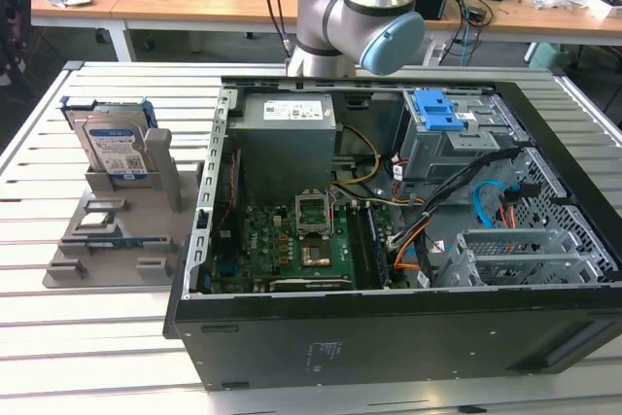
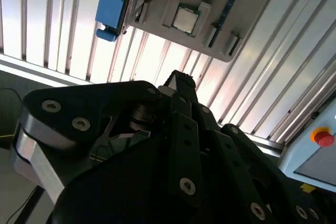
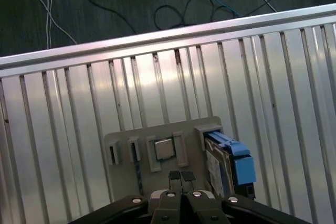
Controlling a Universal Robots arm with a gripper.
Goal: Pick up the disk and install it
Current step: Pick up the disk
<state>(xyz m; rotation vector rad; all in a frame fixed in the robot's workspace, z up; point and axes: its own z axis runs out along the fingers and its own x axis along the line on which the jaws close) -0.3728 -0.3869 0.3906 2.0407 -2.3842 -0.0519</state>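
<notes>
Tool (image 3: 181,177) closed, empty, above the slotted stand (image 3: 126,139); disk (image 3: 227,156) upright below, off to one side: advise centring and opening before descent.

In the exterior view the disk (image 1: 115,148) had its bottom edge hidden behind the front wall of the grey stand (image 1: 167,182). The arm (image 1: 360,17) was cut off by the top edge, beyond the far edge of the table (image 1: 97,337). In the first wrist view the gripper (image 3: 181,176) ran out past the bottom edge. In the second wrist view the top edge cut the disk.
</notes>
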